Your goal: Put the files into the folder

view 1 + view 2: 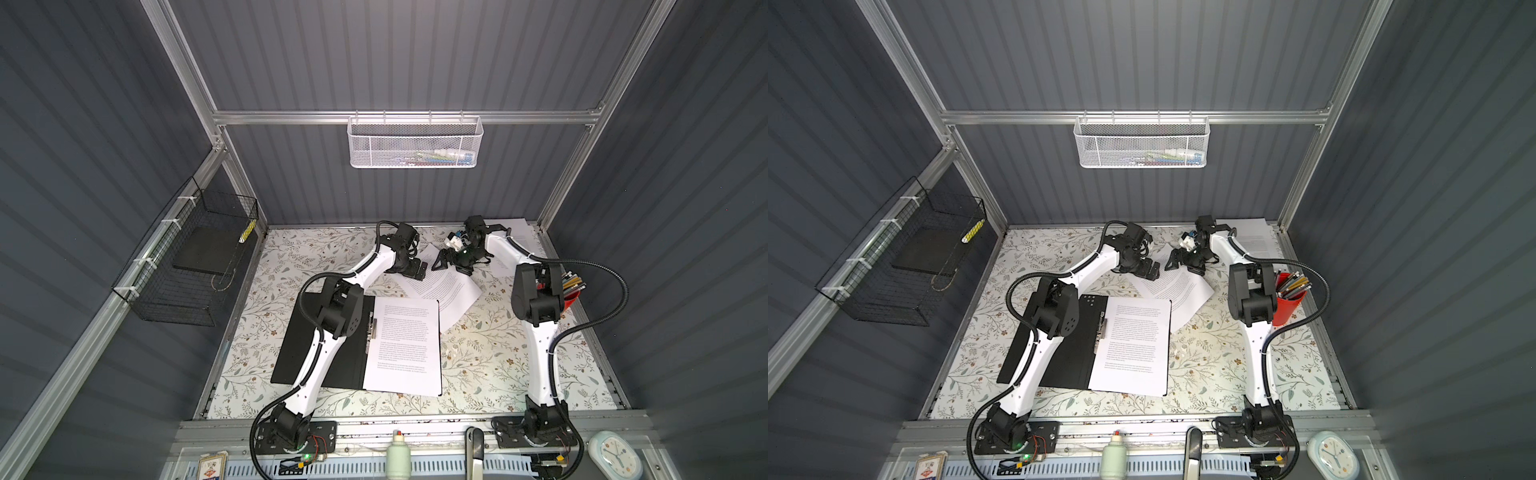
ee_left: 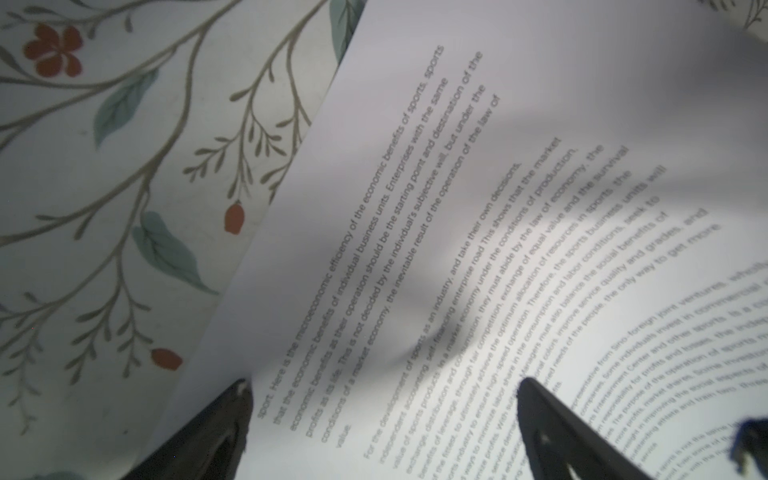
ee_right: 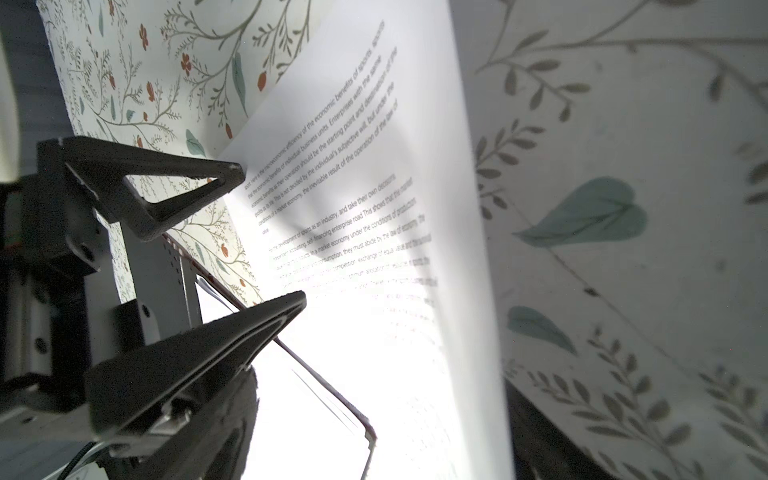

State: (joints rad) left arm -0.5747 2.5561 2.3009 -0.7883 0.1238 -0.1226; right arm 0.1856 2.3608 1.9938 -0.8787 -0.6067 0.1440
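The folder [image 1: 299, 332] [image 1: 1084, 357] lies open, black inside up, under my left arm. A printed sheet [image 1: 407, 345] [image 1: 1138, 345] of the files rests on its right half beside the metal clip [image 1: 372, 328]. Behind it a second sheet [image 1: 451, 291] [image 1: 1183, 291] [image 2: 415, 187] [image 3: 374, 187] lies tilted on the floral table. My left gripper [image 1: 417, 270] [image 1: 1150, 270] [image 2: 384, 386] is open, fingertips [image 3: 239, 171] at the sheet's far corner. My right gripper [image 1: 441, 261] [image 1: 1173, 259] [image 3: 382, 436] is open, jaws either side of that sheet's curled-up edge.
More white sheets [image 1: 519, 237] [image 1: 1254, 237] lie at the back right corner. A red cup of pencils [image 1: 571, 297] [image 1: 1287, 307] stands behind my right arm. A black wire basket [image 1: 187, 266] hangs on the left wall and a white mesh basket [image 1: 415, 143] on the back rail.
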